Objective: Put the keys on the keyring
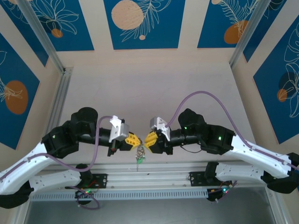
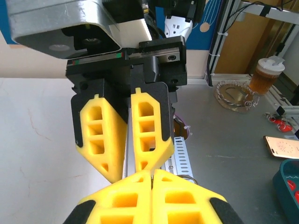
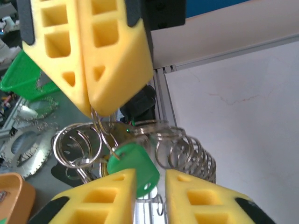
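**Fingers of the left gripper (image 3: 90,106) pinch the keyring (image 3: 102,133); the right gripper (image 3: 150,175) stands parted**

Nearest the right wrist camera, its own two yellow fingers are spread with a clear gap. A key with a green tag (image 3: 133,168) hangs in that gap, against the edge of one finger and not squeezed by both. Just beyond, the left gripper points sideways with its fingers pressed flat together, and the thin wire of the keyring comes out from between their tips. A cluster of split rings (image 3: 77,144) and a coil of rings (image 3: 187,149) hang off the wire beside the tag. Little of this metalwork can be made out from the left wrist.

The left wrist camera adds its own fingers shut along a tight seam at the bottom of the frame. The right gripper (image 2: 131,172) faces them with a narrow slot between its fingers. Farther off on the grey bench are a lidded cup (image 2: 267,74), a heap of metal rings (image 2: 233,95) and a phone (image 2: 281,147). The marks on the phone's screen are too small to read.

From above, both grippers meet tip to tip over the near rail (image 1: 154,179). The ring cluster and green tag dangle just below them, and the pale table (image 1: 154,88) stretches beyond.
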### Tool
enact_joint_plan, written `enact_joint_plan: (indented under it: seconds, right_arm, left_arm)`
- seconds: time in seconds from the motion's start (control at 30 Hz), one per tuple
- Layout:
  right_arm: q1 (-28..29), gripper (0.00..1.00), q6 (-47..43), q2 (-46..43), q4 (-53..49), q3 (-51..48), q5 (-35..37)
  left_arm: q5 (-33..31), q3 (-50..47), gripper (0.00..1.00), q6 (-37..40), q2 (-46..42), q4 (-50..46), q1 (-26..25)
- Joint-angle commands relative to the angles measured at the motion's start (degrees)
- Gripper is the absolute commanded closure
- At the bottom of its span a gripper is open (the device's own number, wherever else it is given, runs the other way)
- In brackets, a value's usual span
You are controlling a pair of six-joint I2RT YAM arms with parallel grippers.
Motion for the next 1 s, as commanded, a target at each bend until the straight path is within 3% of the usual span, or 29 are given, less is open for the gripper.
enact_joint_plan:
  seconds: [0.0,0.17,0.43,0.97]
  right_arm:
    - [0.37,0.69,-0.22,-3.61,1.82,-1.24,1.69]
    - [1.94,0.64,-2.27,-6.10,3.43,-1.45,3.01]
    - [3.10,0.64,-5.72,-2.71,8.20,0.70,0.31]
    - [3.91,0.67,-6.84,-2.79,12.06,0.98,-0.74]
  left_arm:
    - [1.40,0.15,1.00,-0.80,-1.33,3.63,-0.34]
    - [2.41,-0.10,1.00,-2.16,-2.07,5.77,-0.34]
    - [4.09,-0.61,1.00,-4.47,-2.32,9.08,-0.34]
    - [3.66,-1.55,1.00,-5.55,-2.66,10.40,-0.29]
